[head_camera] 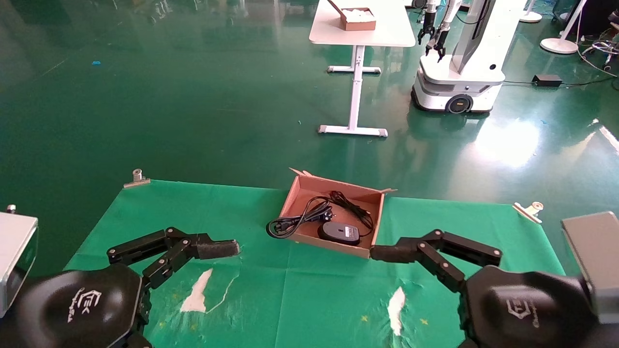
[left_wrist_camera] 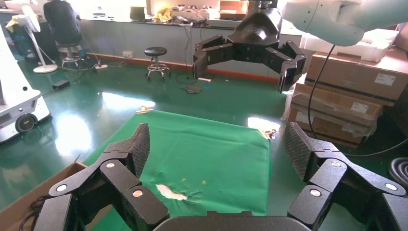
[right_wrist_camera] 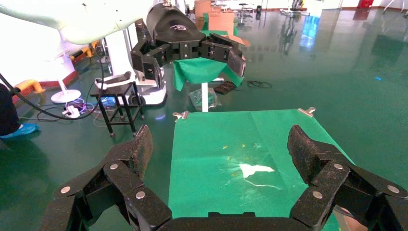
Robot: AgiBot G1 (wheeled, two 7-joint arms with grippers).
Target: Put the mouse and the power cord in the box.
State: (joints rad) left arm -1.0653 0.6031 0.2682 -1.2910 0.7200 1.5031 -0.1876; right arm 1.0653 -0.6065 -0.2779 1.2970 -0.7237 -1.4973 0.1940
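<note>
The reddish-brown box [head_camera: 375, 195] stands at the far middle of the green cloth. The black mouse [head_camera: 340, 232] lies inside near the front wall, its thin wire [head_camera: 355, 208] coiled behind it. The power cord [head_camera: 309, 212] is partly in the box, with one loop [head_camera: 279, 227] hanging over the box's left wall onto the cloth. My left gripper [head_camera: 220, 249] [left_wrist_camera: 219, 144] hovers open and empty to the left of the box. My right gripper [head_camera: 384, 253] [right_wrist_camera: 219, 147] is open and empty by the box's front right corner. A box corner [left_wrist_camera: 29, 202] shows in the left wrist view.
White torn patches [head_camera: 197, 292] [head_camera: 396, 302] mark the cloth near me. Metal clips [head_camera: 137, 178] [head_camera: 529, 210] hold its far corners. Grey units [head_camera: 17, 251] [head_camera: 595, 251] sit at both table sides. Beyond stand a white table [head_camera: 360, 29] and another robot [head_camera: 459, 72].
</note>
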